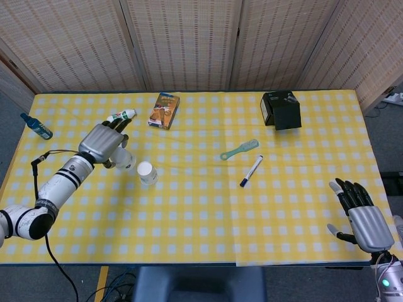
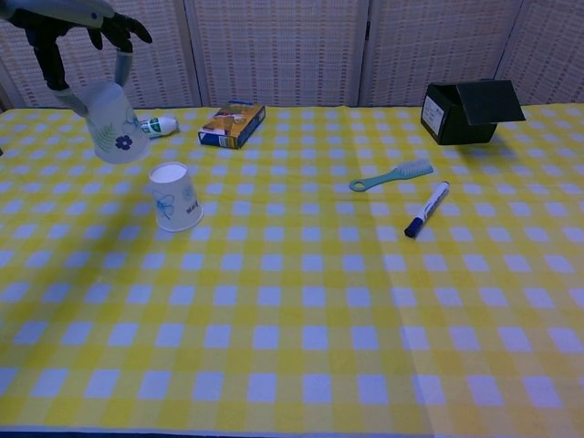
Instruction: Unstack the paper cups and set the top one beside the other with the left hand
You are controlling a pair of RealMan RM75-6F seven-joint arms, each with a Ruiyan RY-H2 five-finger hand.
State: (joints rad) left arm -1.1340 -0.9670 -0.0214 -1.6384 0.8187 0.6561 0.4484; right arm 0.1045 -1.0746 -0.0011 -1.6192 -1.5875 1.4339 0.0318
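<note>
My left hand [image 1: 104, 141] [image 2: 84, 36] grips one white paper cup [image 2: 113, 125] [image 1: 124, 160] with a blue flower print and holds it upside down, tilted, in the air. It hangs up and to the left of the other cup. That second paper cup [image 2: 173, 195] [image 1: 147, 172] stands upside down on the yellow checked tablecloth [image 1: 201, 214], apart from the held one. My right hand [image 1: 363, 217] hovers open at the table's near right corner, holding nothing.
Behind the cups lie a small white bottle [image 2: 158, 125] and a snack box [image 2: 232, 123]. A blue bottle [image 1: 36, 126] lies far left. A teal brush [image 2: 391, 175], a marker [image 2: 426, 209] and a black box [image 2: 467, 109] are to the right.
</note>
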